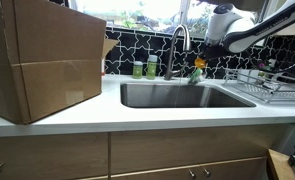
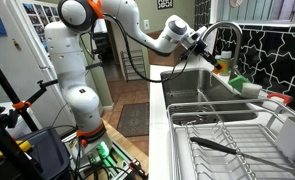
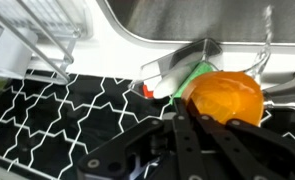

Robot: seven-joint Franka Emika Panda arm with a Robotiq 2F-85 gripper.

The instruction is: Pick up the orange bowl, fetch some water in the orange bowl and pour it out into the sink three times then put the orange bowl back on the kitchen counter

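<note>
The orange bowl is at the back rim of the sink, right over a green sponge-like thing and beside the faucet. My gripper holds the bowl up by its near rim, its two fingers close together with the rim between them. In both exterior views the gripper hangs at the faucet, behind the sink basin. The bowl shows as a small orange spot. The white kitchen counter surrounds the sink.
A large brown cardboard box stands on the counter beside the sink. A wire dish rack stands on the other side. Two green bottles stand at the tiled back wall.
</note>
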